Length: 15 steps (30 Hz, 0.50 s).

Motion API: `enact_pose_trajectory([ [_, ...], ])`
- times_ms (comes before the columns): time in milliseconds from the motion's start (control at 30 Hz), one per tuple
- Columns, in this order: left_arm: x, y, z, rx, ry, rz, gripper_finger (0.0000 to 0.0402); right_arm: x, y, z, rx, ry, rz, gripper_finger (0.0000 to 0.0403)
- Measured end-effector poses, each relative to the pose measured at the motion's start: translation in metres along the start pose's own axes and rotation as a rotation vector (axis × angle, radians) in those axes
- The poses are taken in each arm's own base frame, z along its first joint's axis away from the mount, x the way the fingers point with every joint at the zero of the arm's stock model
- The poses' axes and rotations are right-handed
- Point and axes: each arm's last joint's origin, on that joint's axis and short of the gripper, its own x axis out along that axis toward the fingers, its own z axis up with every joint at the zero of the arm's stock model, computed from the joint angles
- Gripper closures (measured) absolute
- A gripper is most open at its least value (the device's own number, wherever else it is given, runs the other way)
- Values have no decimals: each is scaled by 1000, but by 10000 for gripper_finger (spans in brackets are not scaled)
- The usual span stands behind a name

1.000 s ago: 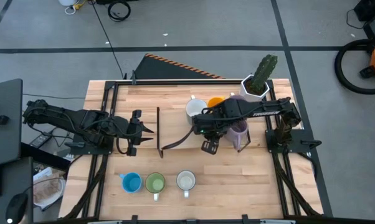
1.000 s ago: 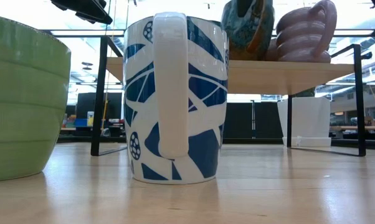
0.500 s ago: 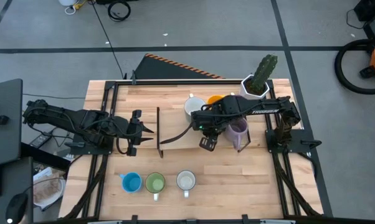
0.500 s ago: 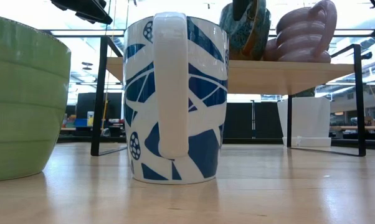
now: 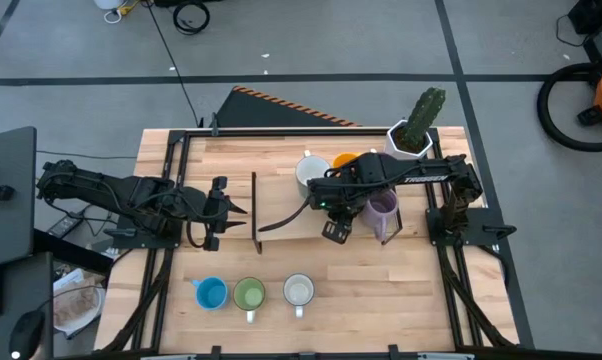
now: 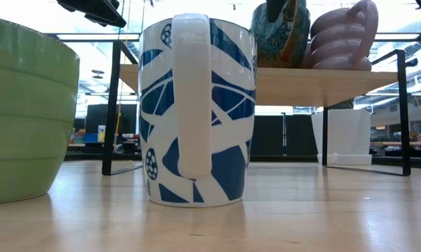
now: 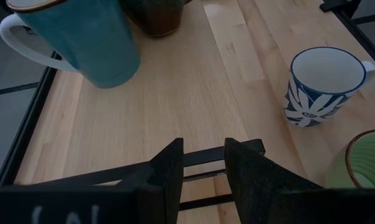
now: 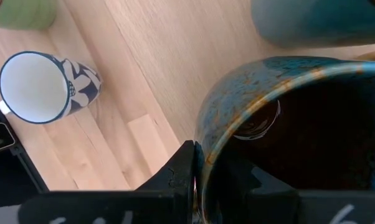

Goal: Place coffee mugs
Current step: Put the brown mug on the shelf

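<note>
Right wrist view: right end effector clamped on the rim of a mottled teal-brown mug with dark interior.

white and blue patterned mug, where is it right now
In the high view the white and blue patterned mug stands on the table's near edge, rightmost in a row with the green mug and the blue mug.

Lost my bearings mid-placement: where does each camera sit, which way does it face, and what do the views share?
High: overhead, straight down on the table; both arms, left hand waiting, right hand at the shelf.
Low: tabletop height, level past the patterned mug toward the shelf.
Left wrist: past its open fingers, down at the tabletop.
Right wrist: down onto the dark speckled mug it grips.
Shared: the patterned mug shows in all four.
</note>
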Motion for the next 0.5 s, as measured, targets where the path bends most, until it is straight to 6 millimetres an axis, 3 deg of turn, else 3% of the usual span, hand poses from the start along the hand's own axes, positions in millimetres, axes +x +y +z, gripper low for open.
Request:
enact_pose_trajectory([
  [500,0,0,0,0,0,0,278,0,2,-1,-2,22,38,350],
])
